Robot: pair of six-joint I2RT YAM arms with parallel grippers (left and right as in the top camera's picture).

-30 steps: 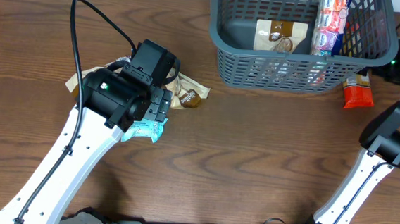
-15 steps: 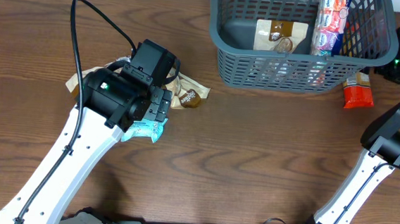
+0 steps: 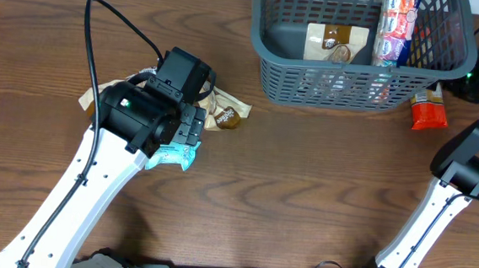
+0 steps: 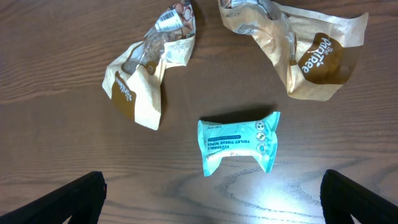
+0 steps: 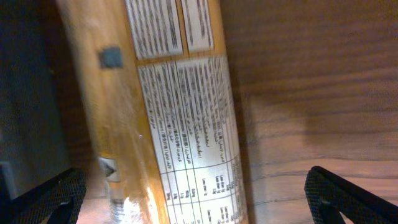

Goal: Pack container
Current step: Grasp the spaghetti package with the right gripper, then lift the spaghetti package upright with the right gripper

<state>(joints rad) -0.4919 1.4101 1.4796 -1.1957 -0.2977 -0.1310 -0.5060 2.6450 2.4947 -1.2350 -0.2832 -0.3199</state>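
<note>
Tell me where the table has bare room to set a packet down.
Free: the wide wooden tabletop stretch in front of the dark grey-blue slotted plastic basket, between the teal wipes pack and the orange-red packet. Crowded: around the crumpled tan snack pouches and beside the basket's right corner.

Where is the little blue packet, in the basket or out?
Out. The blue packet lies flat on the wooden table, well apart from the basket.

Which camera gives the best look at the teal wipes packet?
Left wrist: the teal wipes packet lies whole and unobstructed. Overhead shows only its edge beneath the left arm; the right wrist view misses it.
</note>
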